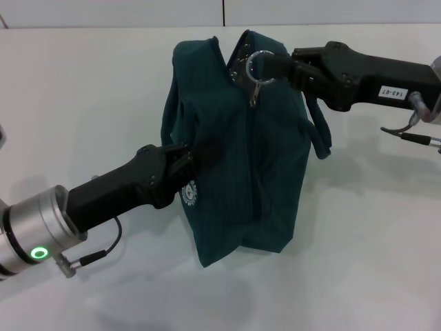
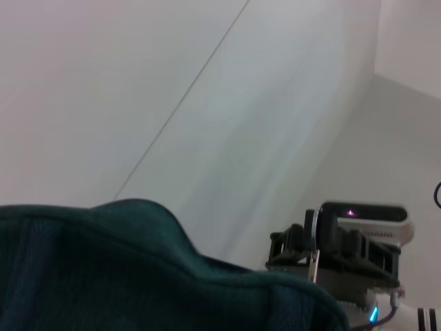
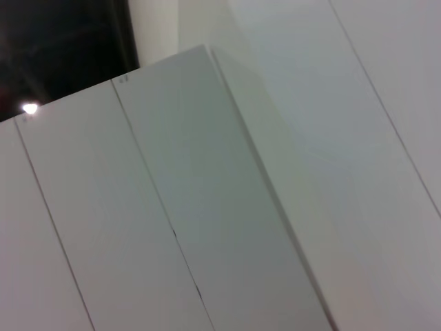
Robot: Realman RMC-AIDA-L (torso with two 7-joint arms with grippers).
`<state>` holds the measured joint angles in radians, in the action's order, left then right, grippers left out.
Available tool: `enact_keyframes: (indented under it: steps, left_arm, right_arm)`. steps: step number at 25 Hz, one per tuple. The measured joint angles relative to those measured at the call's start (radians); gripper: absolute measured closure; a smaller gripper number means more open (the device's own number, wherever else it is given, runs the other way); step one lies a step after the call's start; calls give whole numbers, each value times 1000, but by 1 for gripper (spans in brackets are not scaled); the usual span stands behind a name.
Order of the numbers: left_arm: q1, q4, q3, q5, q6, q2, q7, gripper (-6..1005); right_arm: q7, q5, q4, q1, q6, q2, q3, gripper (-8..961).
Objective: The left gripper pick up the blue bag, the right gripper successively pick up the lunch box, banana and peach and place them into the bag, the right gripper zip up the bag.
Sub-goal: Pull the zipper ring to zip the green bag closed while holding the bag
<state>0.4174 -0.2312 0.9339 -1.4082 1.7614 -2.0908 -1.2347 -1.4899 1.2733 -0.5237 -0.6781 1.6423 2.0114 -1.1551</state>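
The blue bag (image 1: 241, 158) stands upright on the white table, its top drawn together. In the head view my left gripper (image 1: 191, 157) reaches in from the lower left and is shut on the bag's side fabric, just above the round white logo (image 1: 189, 193). From the upper right, my right gripper (image 1: 267, 66) is shut at the ring zipper pull (image 1: 255, 69) on the bag's top far corner. Teal bag fabric (image 2: 103, 276) fills the lower part of the left wrist view. The lunch box, banana and peach are out of view.
The white table (image 1: 83, 103) spreads around the bag. A bag handle (image 1: 321, 134) hangs down on the right side under the right arm. The right arm's wrist (image 2: 344, 248) shows beyond the fabric in the left wrist view. Wall panels (image 3: 207, 207) and a dark gap with a bright light show in the right wrist view.
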Motion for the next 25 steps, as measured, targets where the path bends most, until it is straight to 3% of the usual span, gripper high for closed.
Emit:
enact_keyframes:
  steps: [16,25]
  left_arm:
    - [5,1,48,-2,-4,-2,6,948]
    - [-5,2,87,-2,7,-2,32,948]
  right_arm:
    - [-268,15,33,-31,-82,-21,-9,911]
    - [-302,16,71,-47,-152,-27,-4,910]
